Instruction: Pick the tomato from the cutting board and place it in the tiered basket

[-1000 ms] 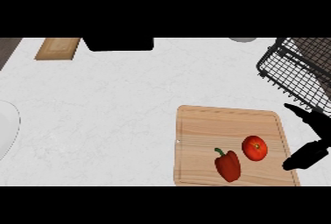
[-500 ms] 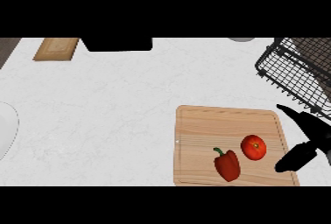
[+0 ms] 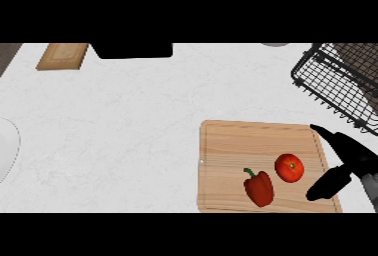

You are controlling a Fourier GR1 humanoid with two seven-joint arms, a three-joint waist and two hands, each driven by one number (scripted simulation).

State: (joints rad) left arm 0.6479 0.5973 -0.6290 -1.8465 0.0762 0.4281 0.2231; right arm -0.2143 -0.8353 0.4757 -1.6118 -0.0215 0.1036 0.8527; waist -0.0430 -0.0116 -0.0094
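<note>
The tomato [image 3: 289,167] sits on the right half of the cutting board [image 3: 236,145], toward the near edge, with a red bell pepper [image 3: 258,187] lying just beside it to the left, the two close but apart by a sliver of bare wood. The right hand [image 3: 345,162] hangs over the board's right edge, its fingers spread with one reaching up toward the far side and the thumb angled down and inward, so the opening faces the tomato; it has hold of nothing. That pose looks like the set-up for a grasp from the right, which makes sense because the pepper blocks the tomato's left flank. Whether the thumb tip already brushes the board I cannot quite tell from up here. The tiered basket [image 3: 336,82], a black wire thing, stands at the far right corner of the counter, well apart from the tomato but on the same side as the working hand, so the carry would be short and away from the pepper. The left hand is nowhere to be seen.
</note>
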